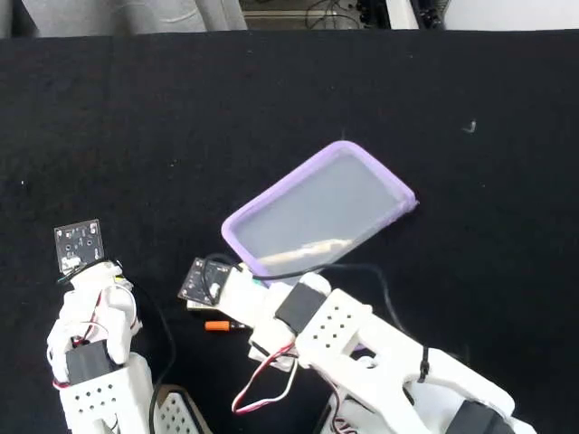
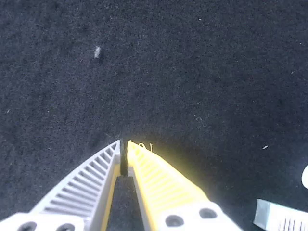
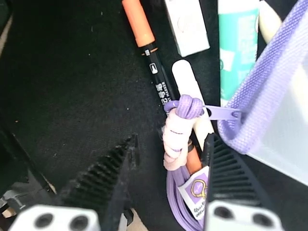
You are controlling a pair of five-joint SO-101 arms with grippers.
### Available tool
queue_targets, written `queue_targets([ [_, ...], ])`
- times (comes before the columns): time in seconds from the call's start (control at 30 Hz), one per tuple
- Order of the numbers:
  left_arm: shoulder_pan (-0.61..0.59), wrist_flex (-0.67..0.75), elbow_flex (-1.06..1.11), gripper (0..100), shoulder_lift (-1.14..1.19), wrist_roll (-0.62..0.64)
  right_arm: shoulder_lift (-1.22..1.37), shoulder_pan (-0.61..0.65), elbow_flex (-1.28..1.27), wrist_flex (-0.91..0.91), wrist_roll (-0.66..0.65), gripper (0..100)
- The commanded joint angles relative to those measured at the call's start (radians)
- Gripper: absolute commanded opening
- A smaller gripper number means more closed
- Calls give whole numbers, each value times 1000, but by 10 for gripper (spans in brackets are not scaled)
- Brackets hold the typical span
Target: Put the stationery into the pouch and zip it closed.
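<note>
The pouch [image 1: 317, 210] is translucent with a purple fabric edge [image 3: 260, 82] and lies mid-table. A pale item [image 1: 317, 246] shows through it. My right arm [image 1: 335, 325] stands at its near-left corner. My right gripper [image 3: 172, 142] is open, its black fingers [image 3: 115, 163] either side of the knotted purple zipper cord [image 3: 179, 126] without touching it. Beside the cord lie an orange-and-black pen [image 3: 147, 45], a white stick [image 3: 187, 82], a white eraser [image 3: 187, 24] and a teal-labelled item [image 3: 238, 43]. The pen's orange end [image 1: 217, 325] pokes out by the arm. My left gripper [image 2: 124, 144] is shut on nothing over bare cloth.
A black cloth [image 1: 136, 136] covers the table. My left arm [image 1: 95, 344] stands at the near-left corner, apart from the pouch. A white part [image 2: 284, 216] shows at the edge of the left wrist view. Open cloth lies behind and to the right of the pouch.
</note>
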State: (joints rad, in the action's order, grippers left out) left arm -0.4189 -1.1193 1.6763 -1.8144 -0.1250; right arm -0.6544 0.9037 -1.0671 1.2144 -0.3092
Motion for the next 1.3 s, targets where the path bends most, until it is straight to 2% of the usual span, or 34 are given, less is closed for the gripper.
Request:
queue_targets([
  [0.0,-12,20,24,33,-2,-11,2,9,-24,-61,-8,219],
  [0.33,-12,20,24,33,-2,-11,12,9,-28,-77,-8,219],
  [0.57,-12,20,24,33,-2,-11,236,-44,87,-51,-17,217],
  [0.63,-12,20,24,33,-2,-11,295,-68,125,-51,-17,192],
  [0.83,-12,20,24,33,-2,-11,305,-72,147,-57,-17,30],
  [1.27,-12,20,24,33,-2,-11,251,-77,136,-51,-18,10],
])
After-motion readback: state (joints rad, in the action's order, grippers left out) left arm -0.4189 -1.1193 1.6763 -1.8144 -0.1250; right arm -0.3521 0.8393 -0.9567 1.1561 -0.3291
